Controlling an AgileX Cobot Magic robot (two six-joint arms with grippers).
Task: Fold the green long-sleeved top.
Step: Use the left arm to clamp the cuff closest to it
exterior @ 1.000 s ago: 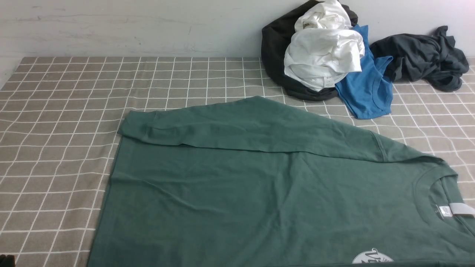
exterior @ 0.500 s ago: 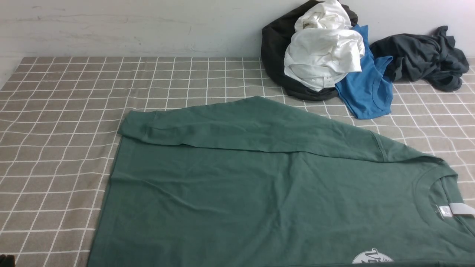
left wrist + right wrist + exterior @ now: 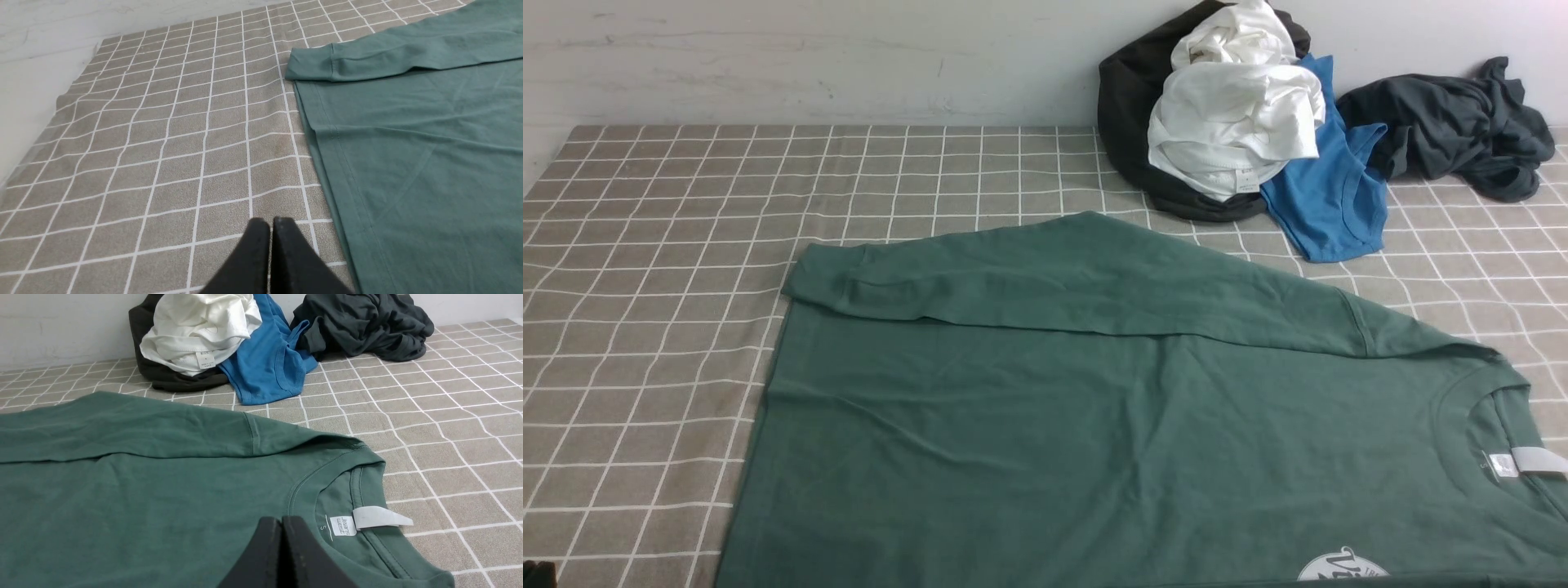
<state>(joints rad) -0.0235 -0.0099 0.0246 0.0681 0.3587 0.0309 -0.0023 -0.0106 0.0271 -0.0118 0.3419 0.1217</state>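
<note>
Green long-sleeved top [image 3: 1094, 408] lay flat on checked tablecloth [image 3: 670, 245], neck toward robot's right, far sleeve [image 3: 1054, 278] folded across body. Left gripper [image 3: 269, 222] pressed together, empty, over bare cloth just beside hem. Right gripper [image 3: 282, 522] likewise, near neck label [image 3: 380, 517].

Risk: pinch could catch tablecloth along with thin jersey and drag both. Near sleeve possibly out of frame. Fabric soft, matte, lightly creased; collar ribbed.

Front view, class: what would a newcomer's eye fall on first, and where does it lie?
The green long-sleeved top dominates, spread flat on the checked cloth nearest the robot, one sleeve folded across it. Against the far wall on the right lie crumpled a white garment, a blue garment and a charcoal garment.
</note>
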